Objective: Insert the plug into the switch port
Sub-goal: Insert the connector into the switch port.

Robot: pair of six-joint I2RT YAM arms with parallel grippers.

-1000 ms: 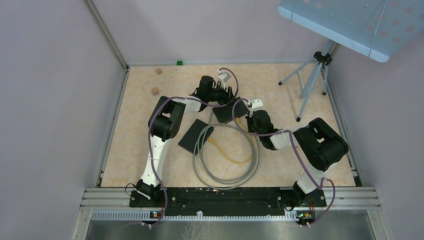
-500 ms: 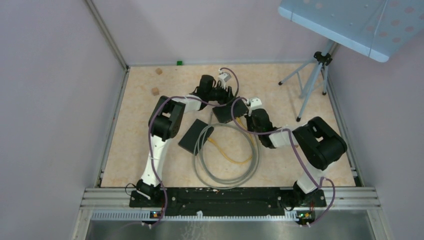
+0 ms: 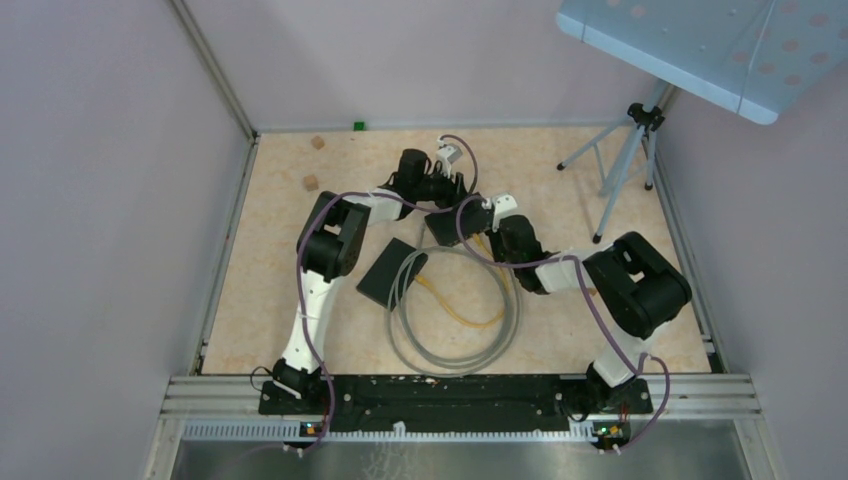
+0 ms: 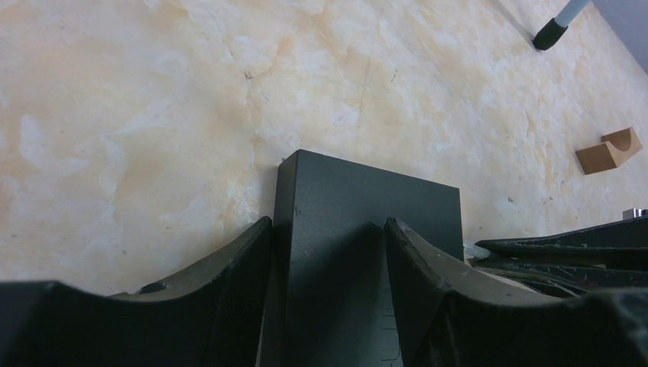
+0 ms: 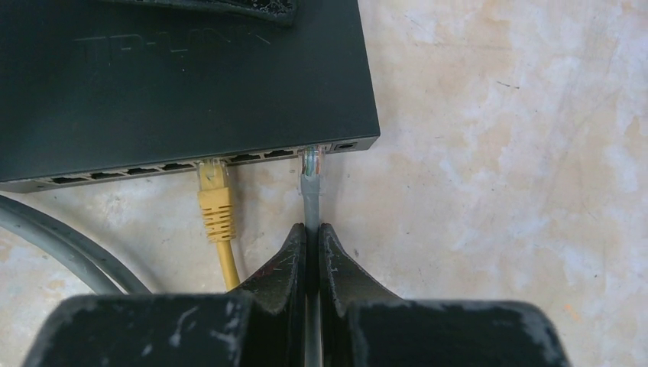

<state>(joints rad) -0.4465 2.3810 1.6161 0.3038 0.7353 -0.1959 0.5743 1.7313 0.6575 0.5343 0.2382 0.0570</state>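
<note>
white links with bulky black joints, purple cables looped along both arms, scuffed black gripper fingers

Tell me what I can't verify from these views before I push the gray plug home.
- Top view: gray plug and switch ports, hidden beneath the right gripper.
- Right wrist: whether the gray plug is latched; port mouth shadowed.
- Left wrist: port side faces away; left gripper fingers cover the switch's near part.

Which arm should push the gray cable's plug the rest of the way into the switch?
Right. Its gripper is shut on the gray cable, the plug at a port. The left gripper straddles the switch, probably bracing it.
</note>
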